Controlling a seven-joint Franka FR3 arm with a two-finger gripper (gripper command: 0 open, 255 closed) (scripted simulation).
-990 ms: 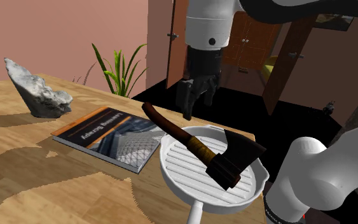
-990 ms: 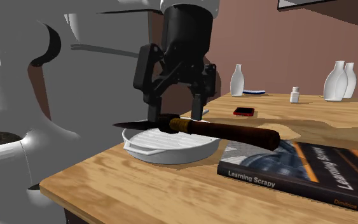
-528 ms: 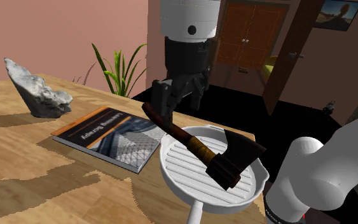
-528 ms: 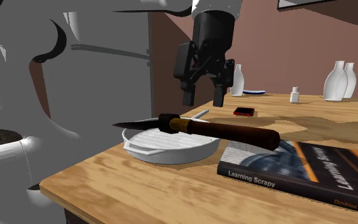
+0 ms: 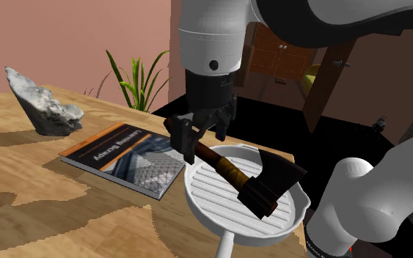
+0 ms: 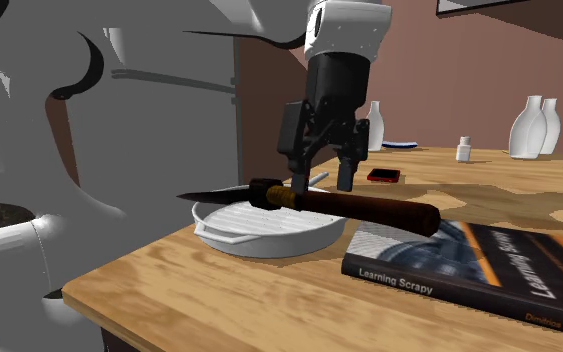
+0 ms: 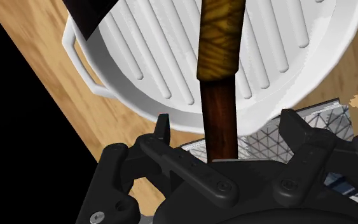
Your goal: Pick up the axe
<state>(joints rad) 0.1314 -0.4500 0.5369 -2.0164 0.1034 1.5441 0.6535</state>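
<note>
Brown axe handle (image 7: 220, 102) runs between the released jaws, touching neither; sink slightly, keep it centred, clench firmly, and expect the heavy head (image 5: 274, 183) to tip.

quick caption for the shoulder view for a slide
Open black gripper straddles the handle of an axe lying across a white ribbed pan beside a book

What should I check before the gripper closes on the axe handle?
1. Gripper open: ok, fingers apart.
2. Axe handle between the fingers: ok, by the wrist view.
3. Handle roughly centred: ok, gaps on both sides.
4. Axe lying across the white pan: ok.
5. Fingers low enough for a full grip: cannot tell.
6. Book clear of the fingertips: cannot tell.
</note>
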